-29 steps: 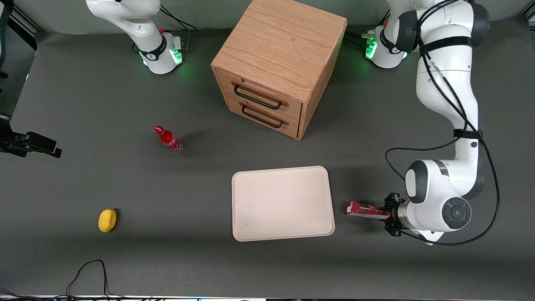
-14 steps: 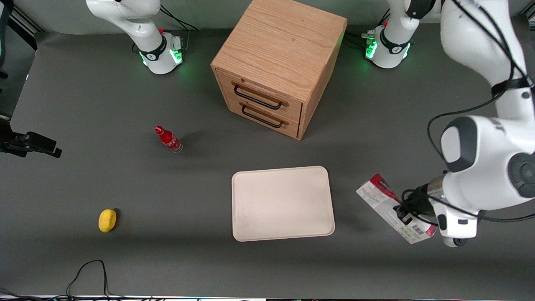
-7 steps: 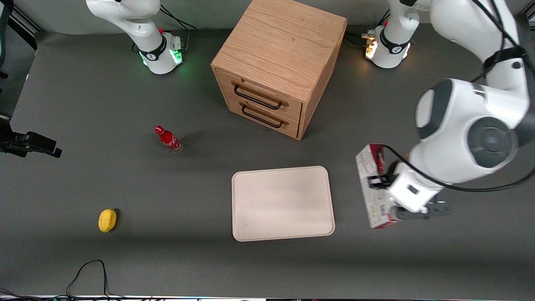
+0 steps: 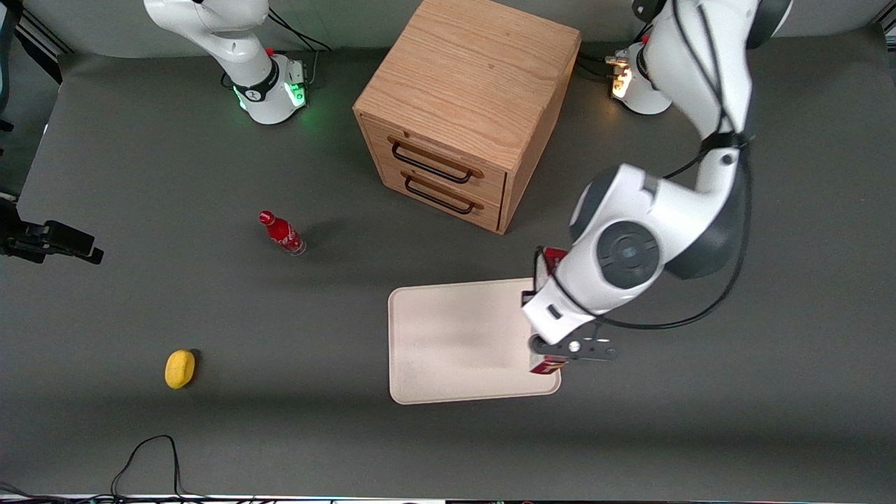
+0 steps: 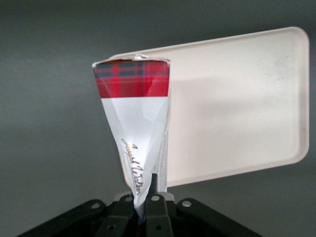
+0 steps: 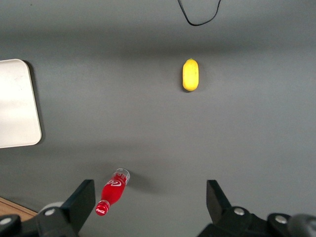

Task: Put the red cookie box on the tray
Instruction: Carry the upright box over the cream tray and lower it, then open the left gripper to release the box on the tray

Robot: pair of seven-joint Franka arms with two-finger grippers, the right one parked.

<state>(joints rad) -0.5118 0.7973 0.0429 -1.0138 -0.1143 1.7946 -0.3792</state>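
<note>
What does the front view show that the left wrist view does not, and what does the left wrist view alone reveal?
Of the two, only the front view shows the wooden drawer cabinet, small red bottle and yellow object. Only the left wrist view shows the gripper shut on the red cookie box, with its tartan end clear. Both show the box held over the tray's edge nearer the working arm's end.

The left arm (image 4: 700, 63) is extended from its base out over the table toward the front camera, bent at the elbow, with the wrist (image 4: 623, 255) turned downward. The gripper (image 5: 147, 200) is held low under the wrist, above the tray's edge toward the working arm's end of the table. Its fingers (image 5: 156, 203) are clamped tightly across the middle of the red cookie box (image 5: 136, 118).
</note>
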